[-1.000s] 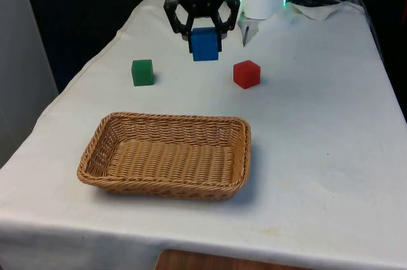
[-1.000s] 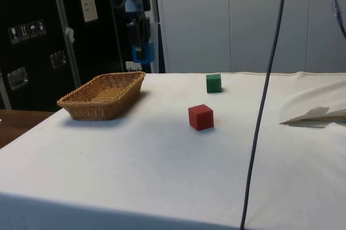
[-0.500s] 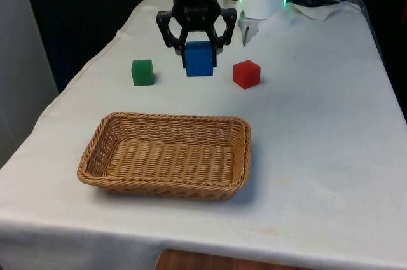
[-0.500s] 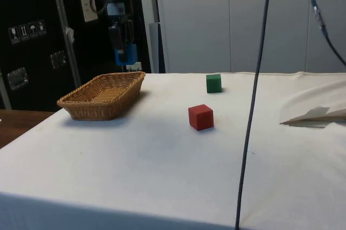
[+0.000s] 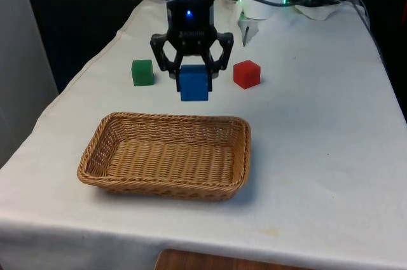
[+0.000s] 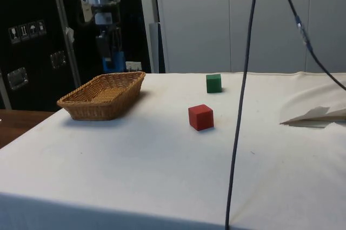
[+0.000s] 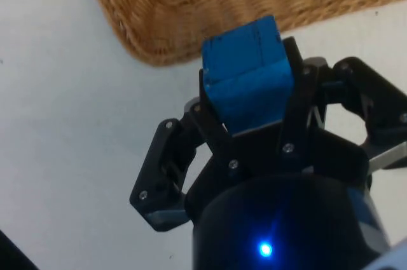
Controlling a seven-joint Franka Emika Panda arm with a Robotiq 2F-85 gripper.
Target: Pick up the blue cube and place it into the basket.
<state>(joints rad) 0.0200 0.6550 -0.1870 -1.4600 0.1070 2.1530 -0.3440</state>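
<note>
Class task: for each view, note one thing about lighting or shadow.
Front view: the basket throws a soft shadow on the cloth. Side view: the red cube has a faint shadow beside it. Wrist view: the blue cube in the gripper is evenly lit.

No legible text or number except a "2"-like mark on the white robot base's round badge (small stickers on the dark cabinet (image 6: 24, 31), unreadable)

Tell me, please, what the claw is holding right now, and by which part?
The claw holds the blue cube by two opposite side faces, near its top.

The woven wicker basket (image 5: 165, 155) sits at the surface's (image 5: 318, 155) six o'clock; the green cube (image 5: 142, 72) at eleven, the red cube (image 5: 247, 74) at one.
</note>
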